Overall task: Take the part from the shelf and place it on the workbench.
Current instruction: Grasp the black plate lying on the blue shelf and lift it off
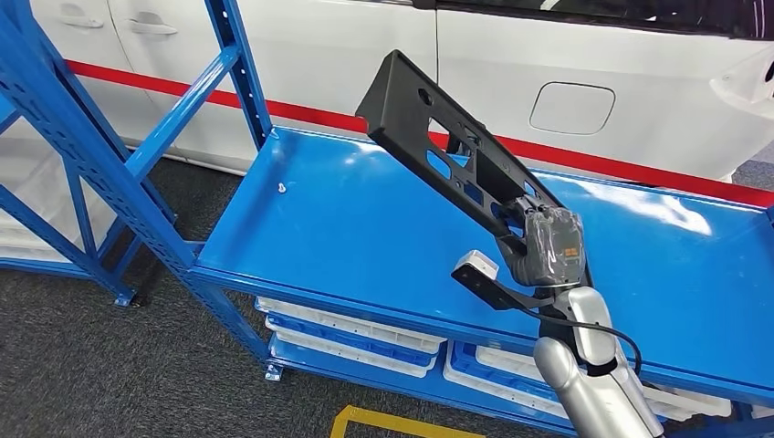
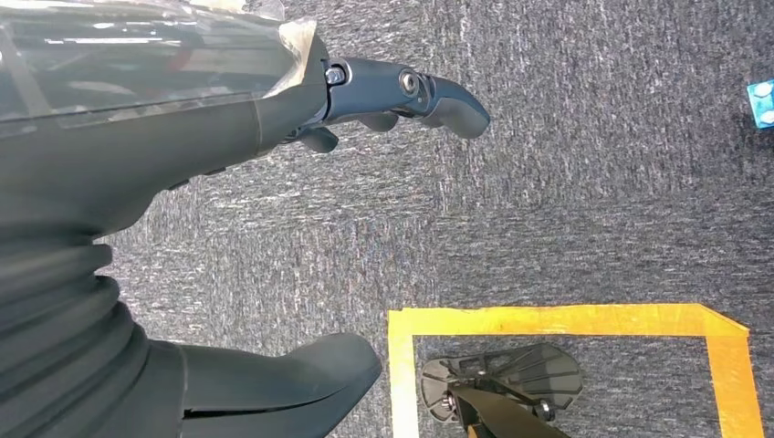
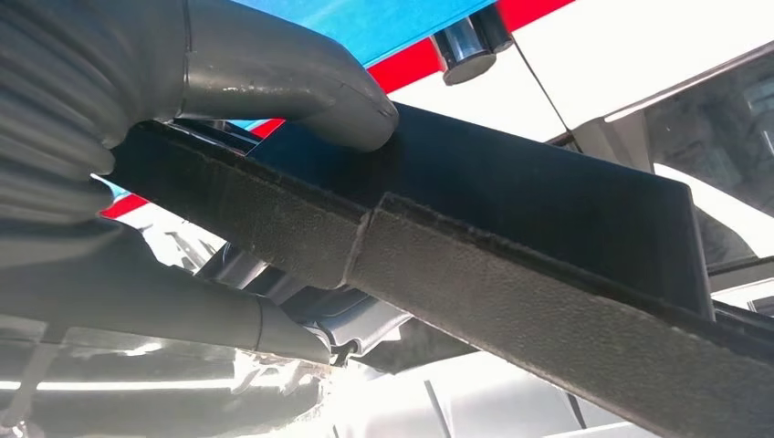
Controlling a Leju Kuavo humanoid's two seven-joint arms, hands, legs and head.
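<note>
Head view had the right hand (image 1: 545,245) gripping the black part (image 1: 456,151) by one end; that long overhang could twist loose.

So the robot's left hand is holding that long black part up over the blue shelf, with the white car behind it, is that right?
Not quite: the right hand holds the long black part, as the head view shows. The left hand hangs open over the carpet. The rest stands: the part is raised over the blue shelf, with the white car behind.
</note>
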